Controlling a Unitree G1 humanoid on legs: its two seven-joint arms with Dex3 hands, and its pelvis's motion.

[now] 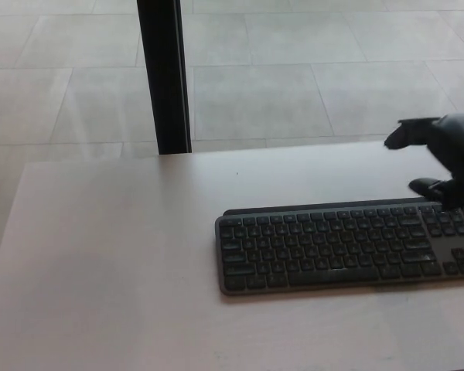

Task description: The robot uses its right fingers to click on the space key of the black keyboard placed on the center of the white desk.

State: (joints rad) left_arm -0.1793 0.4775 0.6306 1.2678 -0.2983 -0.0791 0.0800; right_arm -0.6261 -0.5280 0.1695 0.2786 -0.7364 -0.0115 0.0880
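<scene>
Keyboard [348,246]: lying flat on the desk [116,263], its right end cut off by the picture edge.
Right hand [441,158]: raised above the keyboard's far right corner, fingers spread, nothing held.
Space key [332,273]: untouched now; whether it was pressed cannot be told.
Left hand: not seen.

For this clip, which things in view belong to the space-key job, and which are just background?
Part of the job:
- black keyboard
- space key on its front row
- right hand, raised above the keyboard's far right end
- white desk

Just there:
- black post behind the desk
- tiled floor
</scene>
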